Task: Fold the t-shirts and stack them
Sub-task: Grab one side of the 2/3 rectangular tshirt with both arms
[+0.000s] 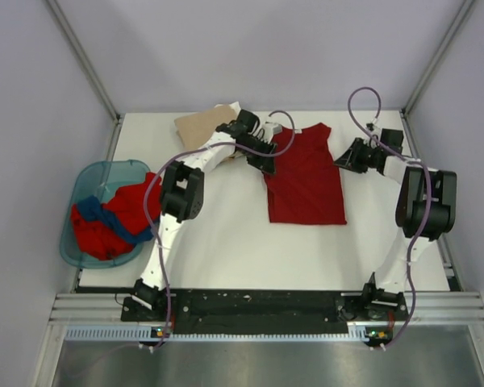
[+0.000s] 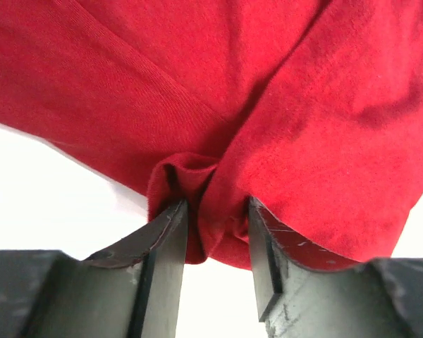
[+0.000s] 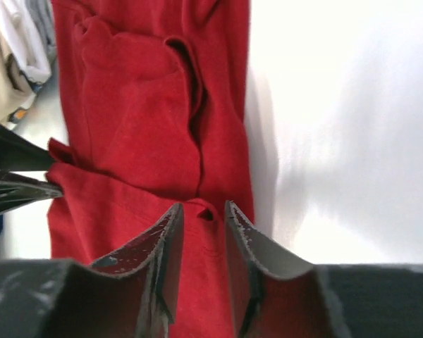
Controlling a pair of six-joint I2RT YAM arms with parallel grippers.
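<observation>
The dark red t-shirt point(image 1: 306, 181) lies partly folded in the middle of the table, collar end to the back. My left gripper point(image 1: 268, 161) is at its back left edge; in the left wrist view point(image 2: 217, 204) the jaws are partly open around a bunched fold of the red cloth point(image 2: 197, 183). My right gripper point(image 1: 341, 159) is at the shirt's back right edge; in the right wrist view point(image 3: 203, 205) the jaws are narrow, with red cloth point(image 3: 141, 105) between them. A tan t-shirt point(image 1: 202, 125) lies folded at the back left, with white cloth point(image 3: 25, 42) next to it.
A translucent teal tub point(image 1: 81, 181) stands at the table's left edge and holds red point(image 1: 133, 205) and blue point(image 1: 89, 211) t-shirts. Grey walls and metal posts close in the table. The left arm's fingers point(image 3: 17, 186) show at the left of the right wrist view.
</observation>
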